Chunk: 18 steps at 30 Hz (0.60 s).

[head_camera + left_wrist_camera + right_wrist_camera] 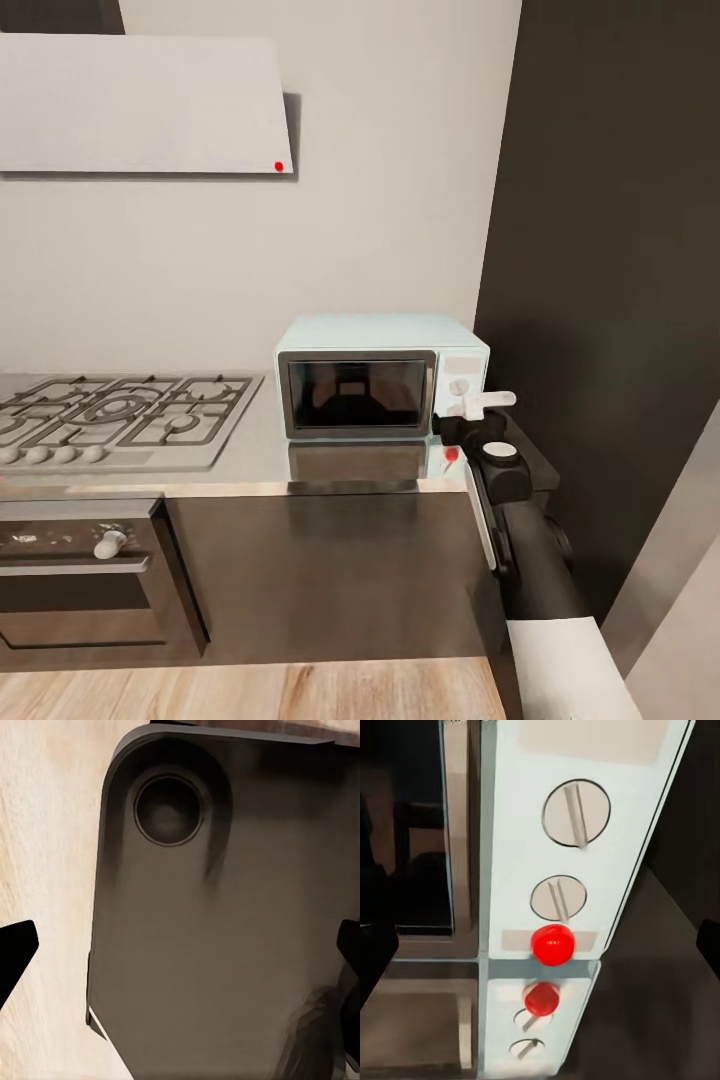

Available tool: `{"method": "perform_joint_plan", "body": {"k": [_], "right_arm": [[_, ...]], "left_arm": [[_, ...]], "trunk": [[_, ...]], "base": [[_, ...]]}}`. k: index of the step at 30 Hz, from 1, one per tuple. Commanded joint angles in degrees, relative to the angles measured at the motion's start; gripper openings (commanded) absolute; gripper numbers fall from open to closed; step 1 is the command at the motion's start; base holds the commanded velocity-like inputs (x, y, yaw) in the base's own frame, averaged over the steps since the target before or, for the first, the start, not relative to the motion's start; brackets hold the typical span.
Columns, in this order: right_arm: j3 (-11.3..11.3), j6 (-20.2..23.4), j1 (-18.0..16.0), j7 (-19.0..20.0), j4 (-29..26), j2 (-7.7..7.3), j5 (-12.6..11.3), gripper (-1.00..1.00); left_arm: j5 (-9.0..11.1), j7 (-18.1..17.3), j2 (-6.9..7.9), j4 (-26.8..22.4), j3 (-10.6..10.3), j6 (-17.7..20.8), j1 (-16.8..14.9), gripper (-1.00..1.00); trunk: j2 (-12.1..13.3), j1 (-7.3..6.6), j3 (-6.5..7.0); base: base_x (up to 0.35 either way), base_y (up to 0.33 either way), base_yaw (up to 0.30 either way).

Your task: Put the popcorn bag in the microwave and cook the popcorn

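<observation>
The pale mint-blue microwave stands on the grey countertop in the right corner, its dark glass door shut. A dim dark shape shows behind the glass; I cannot tell whether it is the popcorn bag. My right gripper hovers just in front of the microwave's white side panel, with two knobs and a red dot facing it. In the right wrist view the right gripper is open, fingertips far apart at the frame edges. The left gripper is open, hanging over the robot's dark base plate.
A steel gas hob lies left of the microwave, with a white hood above it. A steel-fronted oven sits below the hob. A tall dark cabinet walls off the right side. The wooden floor runs along the cabinet fronts.
</observation>
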Motion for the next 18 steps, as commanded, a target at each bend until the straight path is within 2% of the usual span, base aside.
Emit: {"method": "perform_joint_plan", "body": {"k": [1, 7, 18], "right_arm": [[0.1, 0.3, 0.0, -0.3, 0.0, 0.00, -0.1, 1.00], [0.3, 0.3, 0.0, -0.3, 0.0, 0.00, -3.6, 1.00], [0.5, 0.0, 0.0, -0.3, 3.2, 0.00, -3.7, 1.00]], "left_arm": [[0.4, 0.1, -0.03, -0.1, -0.1, -0.1, 0.0, 1.00], [0.4, 0.1, -0.08, -0.1, -0.1, 0.0, 0.0, 1.00], [0.6, 0.1, 0.07, -0.1, -0.1, 0.1, 0.0, 1.00]], "trunk": [[0.0, 0.00, -0.05], [0.0, 0.00, -0.05], [0.0, 0.00, -0.05]], "base": [[0.000, 0.000, 0.000], [0.011, 0.000, 0.000], [0.245, 0.126, 0.000]]}}
